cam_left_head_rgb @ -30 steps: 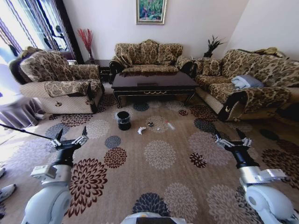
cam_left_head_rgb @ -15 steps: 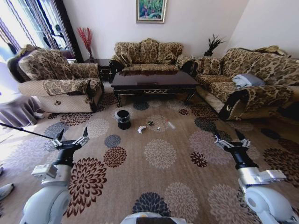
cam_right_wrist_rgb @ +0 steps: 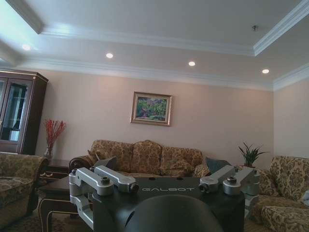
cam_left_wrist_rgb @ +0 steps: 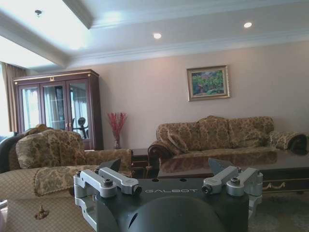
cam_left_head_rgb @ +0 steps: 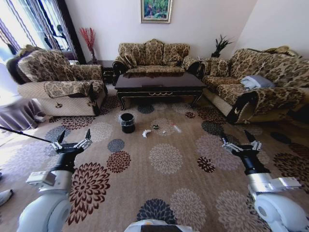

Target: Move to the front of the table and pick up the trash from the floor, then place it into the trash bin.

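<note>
The dark brown table [cam_left_head_rgb: 159, 83] stands across the room on the patterned floor [cam_left_head_rgb: 166, 159]. In front of it sits the small black trash bin [cam_left_head_rgb: 127, 123]. To the bin's right the trash lies scattered: crumpled white paper [cam_left_head_rgb: 146, 134], a small dark lump [cam_left_head_rgb: 155, 127], a tiny white scrap [cam_left_head_rgb: 163, 133] and a clear bottle [cam_left_head_rgb: 176, 129]. My left gripper [cam_left_head_rgb: 73, 140] and right gripper [cam_left_head_rgb: 240, 141] are held out low on either side, far short of the trash. Both are open and empty, as the left wrist view [cam_left_wrist_rgb: 164, 169] and right wrist view [cam_right_wrist_rgb: 161, 166] also show.
An armchair [cam_left_head_rgb: 58, 84] stands at the left, a sofa [cam_left_head_rgb: 153, 55] behind the table and a long sofa [cam_left_head_rgb: 256, 84] at the right. Open carpet lies between me and the trash. A thin dark rod [cam_left_head_rgb: 26, 135] reaches in from the left edge.
The whole picture has shifted a little, so the camera has moved slightly relative to the furniture. Both arms keep the same pose with open fingers.
</note>
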Motion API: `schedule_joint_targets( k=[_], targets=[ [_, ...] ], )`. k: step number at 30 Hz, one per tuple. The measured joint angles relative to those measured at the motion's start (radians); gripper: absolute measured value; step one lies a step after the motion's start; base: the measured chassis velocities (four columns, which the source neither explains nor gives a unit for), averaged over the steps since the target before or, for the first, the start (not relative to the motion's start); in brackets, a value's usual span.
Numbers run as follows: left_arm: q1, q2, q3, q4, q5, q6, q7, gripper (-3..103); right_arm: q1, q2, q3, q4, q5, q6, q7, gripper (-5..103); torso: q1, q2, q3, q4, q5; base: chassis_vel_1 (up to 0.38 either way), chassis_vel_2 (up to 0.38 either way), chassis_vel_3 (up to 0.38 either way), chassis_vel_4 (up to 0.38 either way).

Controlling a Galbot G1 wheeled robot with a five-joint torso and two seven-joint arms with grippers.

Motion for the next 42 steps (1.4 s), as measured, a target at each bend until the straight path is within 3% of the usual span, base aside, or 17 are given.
schedule_joint_targets(
  k=[1, 2, 7, 11, 19, 23, 30, 42],
  targets=[
    [0.0, 0.004, 0.0, 0.004, -0.011, -0.013, 0.026, 100, 0.0, -0.001, 0.001, 0.0, 0.003, 0.004, 0.0, 100, -0.003, -0.006, -0.004, 0.0, 0.0, 0.0, 0.0, 0.0, 0.0],
    [-0.013, 0.028, 0.004, 0.02, -0.157, -0.04, 0.112, 100, 0.005, -0.002, 0.001, -0.005, 0.026, 0.014, 0.006, 100, -0.011, -0.026, -0.016, -0.0002, 0.0003, 0.0, 0.0, 0.0, 0.0],
    [-0.038, 0.062, -0.02, 0.067, -0.206, -0.089, 0.196, 100, 0.013, -0.009, 0.003, -0.009, 0.024, 0.014, 0.032, 100, -0.02, -0.049, -0.029, -0.0001, 0.0001, 0.0, 0.0, 0.0, 0.0],
    [-0.039, 0.071, -0.036, 0.083, -0.187, -0.096, 0.195, 100, 0.029, -0.019, 0.01, -0.032, -0.008, 0.021, 0.057, 100, -0.029, -0.069, -0.04, 0.0, 0.0001, 0.0, 0.0, 0.0, 0.0],
    [-0.031, 0.056, -0.055, 0.078, -0.109, -0.107, 0.185, 100, 0.051, -0.039, 0.013, -0.057, -0.036, 0.042, 0.032, 100, -0.042, -0.102, -0.06, 0.0, 0.0001, 0.0, 0.0, 0.0, 0.0],
    [-0.032, 0.061, -0.077, 0.089, -0.129, -0.11, 0.186, 100, 0.05, -0.053, 0.016, -0.067, -0.037, 0.042, 0.008, 100, -0.048, -0.117, -0.069, 0.0, 0.0002, 0.0, 0.0, 0.0, 0.0],
    [-0.032, 0.085, -0.117, 0.089, -0.186, -0.11, 0.181, 100, -0.005, -0.094, 0.02, -0.016, 0.153, -0.036, 0.017, 100, -0.064, -0.153, -0.09, -0.0001, 0.0, 0.0, 0.0, 0.0, 0.0],
    [-0.049, 0.113, -0.141, 0.134, -0.19, -0.103, 0.181, 100, -0.017, -0.116, 0.037, -0.009, 0.161, -0.065, 0.004, 100, -0.084, -0.201, -0.117, -0.0001, 0.0001, 0.0, 0.0, 0.0, 0.0]
  ],
)
